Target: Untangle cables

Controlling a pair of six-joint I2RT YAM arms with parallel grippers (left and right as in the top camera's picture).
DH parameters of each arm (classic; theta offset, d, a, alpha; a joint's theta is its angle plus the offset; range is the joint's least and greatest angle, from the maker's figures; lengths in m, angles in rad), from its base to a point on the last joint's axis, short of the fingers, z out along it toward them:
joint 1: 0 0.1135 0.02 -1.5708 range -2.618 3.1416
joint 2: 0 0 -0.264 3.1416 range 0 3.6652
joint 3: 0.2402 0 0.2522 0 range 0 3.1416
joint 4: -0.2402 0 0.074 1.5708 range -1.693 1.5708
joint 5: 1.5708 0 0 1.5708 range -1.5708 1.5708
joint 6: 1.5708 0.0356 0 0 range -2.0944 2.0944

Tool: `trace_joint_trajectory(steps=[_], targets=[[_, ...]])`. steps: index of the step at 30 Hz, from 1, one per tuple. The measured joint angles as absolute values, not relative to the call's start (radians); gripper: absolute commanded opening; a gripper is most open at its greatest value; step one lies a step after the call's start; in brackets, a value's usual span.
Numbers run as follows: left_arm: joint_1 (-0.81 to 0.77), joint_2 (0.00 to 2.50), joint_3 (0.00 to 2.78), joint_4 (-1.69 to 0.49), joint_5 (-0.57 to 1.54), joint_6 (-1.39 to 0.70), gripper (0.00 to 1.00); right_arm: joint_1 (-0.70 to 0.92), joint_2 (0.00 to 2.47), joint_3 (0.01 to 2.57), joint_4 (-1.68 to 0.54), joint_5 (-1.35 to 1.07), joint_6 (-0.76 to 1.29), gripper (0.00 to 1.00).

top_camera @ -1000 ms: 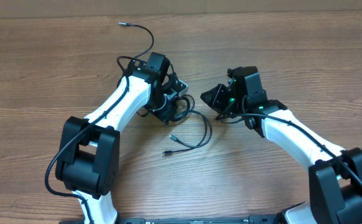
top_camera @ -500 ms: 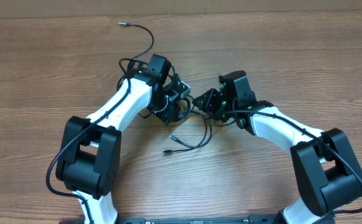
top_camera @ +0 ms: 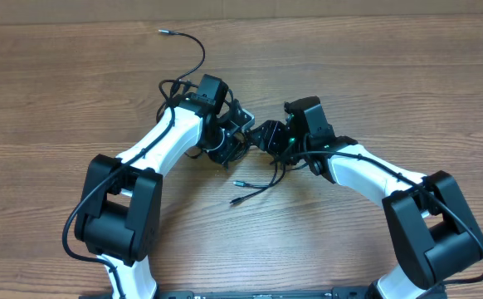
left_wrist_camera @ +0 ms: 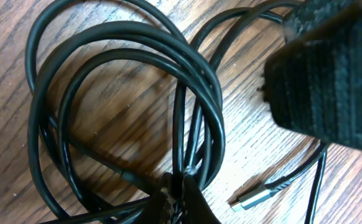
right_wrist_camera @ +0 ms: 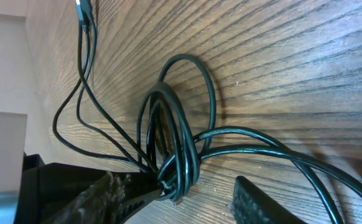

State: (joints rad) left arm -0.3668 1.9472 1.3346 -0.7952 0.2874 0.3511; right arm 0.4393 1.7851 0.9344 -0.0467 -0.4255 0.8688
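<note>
Now | left end effector (left_wrist_camera: 180, 199) clenched on cables (left_wrist_camera: 125, 68) | right end effector (right_wrist_camera: 196, 190) spread open beside them

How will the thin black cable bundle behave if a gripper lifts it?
Probably floppy: the thin black cable bundle lies in loose curved loops. Likely light, as its cords are thin. Loops may rise together, since they cross where the left gripper pinches them.

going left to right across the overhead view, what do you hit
left arm's base → silver-tipped cable end at the far edge → left gripper → right gripper → right arm's base
</note>
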Motion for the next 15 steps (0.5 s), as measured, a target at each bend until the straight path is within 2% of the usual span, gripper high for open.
trace_joint_trajectory(steps=[3,10,11,12,15], targets=[[-0.367,1.947,1.334,-0.795,0.277,0.351,0.04,0.439,1.789,0.934,-0.047,-0.413,0.868,0.7],[-0.356,1.947,1.335,-0.811,0.285,0.352,0.04,0.439,1.791,0.934,-0.065,-0.413,0.885,0.68],[-0.35,1.947,1.335,-0.816,0.301,0.352,0.04,0.439,1.791,0.934,-0.065,-0.42,0.898,0.65],[-0.341,1.947,1.335,-0.82,0.325,0.357,0.04,0.439,1.791,0.934,-0.064,-0.455,0.94,0.56],[-0.295,1.947,1.336,-0.853,0.439,0.406,0.04,0.439,1.791,0.934,-0.064,-0.5,0.976,0.49]])
